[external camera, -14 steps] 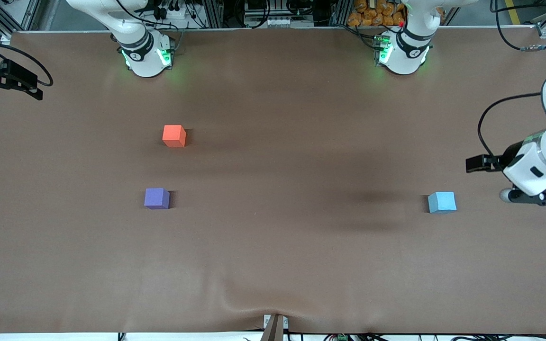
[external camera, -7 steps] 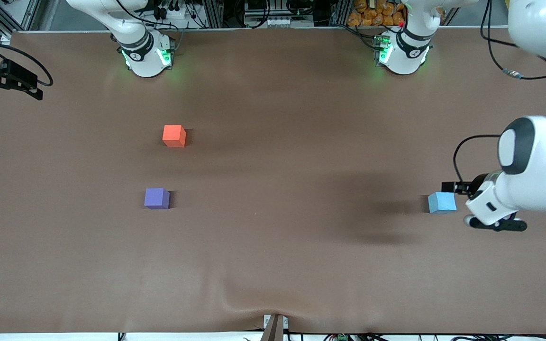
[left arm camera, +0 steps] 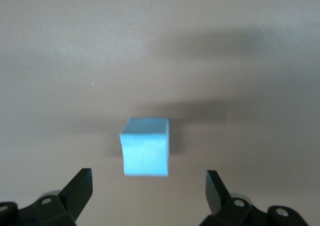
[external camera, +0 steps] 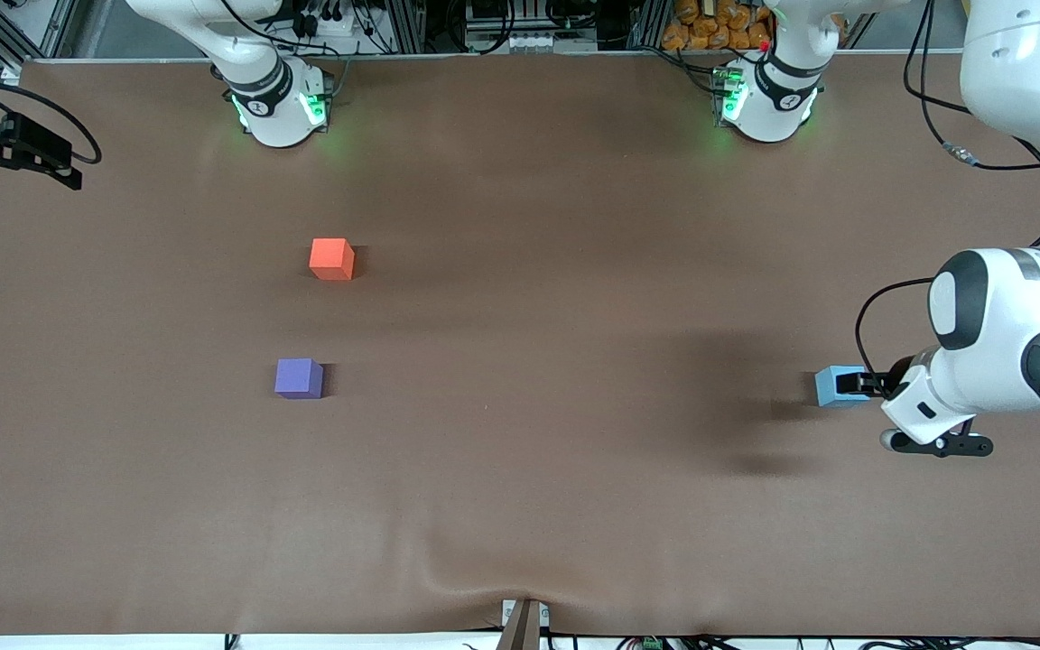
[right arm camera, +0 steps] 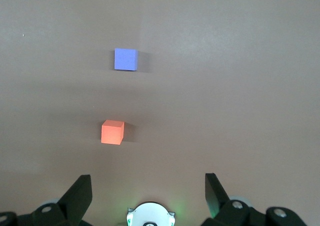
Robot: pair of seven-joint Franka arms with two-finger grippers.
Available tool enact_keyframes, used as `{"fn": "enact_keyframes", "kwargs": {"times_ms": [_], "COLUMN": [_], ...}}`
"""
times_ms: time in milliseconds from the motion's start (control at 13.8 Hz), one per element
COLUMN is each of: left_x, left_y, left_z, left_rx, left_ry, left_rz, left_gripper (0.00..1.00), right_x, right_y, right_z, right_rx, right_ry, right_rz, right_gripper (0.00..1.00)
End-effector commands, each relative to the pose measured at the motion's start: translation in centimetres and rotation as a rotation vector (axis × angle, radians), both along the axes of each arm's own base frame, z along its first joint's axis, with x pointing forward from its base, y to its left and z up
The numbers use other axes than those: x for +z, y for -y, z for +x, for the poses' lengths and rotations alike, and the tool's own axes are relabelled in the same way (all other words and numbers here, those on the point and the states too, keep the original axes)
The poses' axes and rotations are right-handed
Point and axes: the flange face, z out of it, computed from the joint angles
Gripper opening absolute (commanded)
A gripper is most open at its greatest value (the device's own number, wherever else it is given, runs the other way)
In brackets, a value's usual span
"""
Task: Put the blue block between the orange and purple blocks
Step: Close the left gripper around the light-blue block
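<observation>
The blue block [external camera: 828, 387] is a light sky-blue cube resting on the brown table at the left arm's end. My left gripper [external camera: 856, 384] is well above it, and its dark fingers overlap the cube's edge in the front view. In the left wrist view my left gripper [left arm camera: 148, 178] is open and the blue block [left arm camera: 145, 148] lies well below the fingertips, centred on the gap. The orange block [external camera: 331, 258] and the purple block [external camera: 299, 377] sit toward the right arm's end, the purple one nearer the front camera. My right gripper [right arm camera: 146, 183] is open and empty, waiting high above its own base.
The right wrist view shows the orange block [right arm camera: 112, 132], the purple block [right arm camera: 125, 59] and the right arm's base [right arm camera: 150, 215] below. The brown table cover [external camera: 529, 451] has a wrinkle near its front edge. A gap about two blocks wide separates the orange and purple blocks.
My left arm has swung in and come down from the table's end until the open gripper is above the blue block. The blocks and the right arm have not moved.
</observation>
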Motion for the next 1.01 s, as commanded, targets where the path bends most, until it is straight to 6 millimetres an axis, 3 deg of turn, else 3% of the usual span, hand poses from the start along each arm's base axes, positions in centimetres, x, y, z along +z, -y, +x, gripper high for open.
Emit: {"fn": "enact_keyframes", "kwargs": {"times_ms": [0,434,941], "left_x": [-2.0,-7.0,-10.0], "left_y": [-0.2,-0.3,-0.8], "left_z": [-1.4,-3.8,-4.7], "left_rx": [-0.010,-0.001,0.006], "left_ry": [0.078,0.092,0.083], "left_rz": [-0.001,-0.013,-0.016], "left_gripper": [1.00,1.00,1.00], "right_x": [0.4,0.4,0.3], "right_y": [0.2,0.4,0.5], "right_z": [0.1,0.1,0.0], "right_rx": [0.005,-0.001,-0.004], "right_ry": [-0.005,-0.007,-0.010], "right_rz": [0.005,0.014,0.014], "right_gripper": [1.00,1.00,1.00]}}
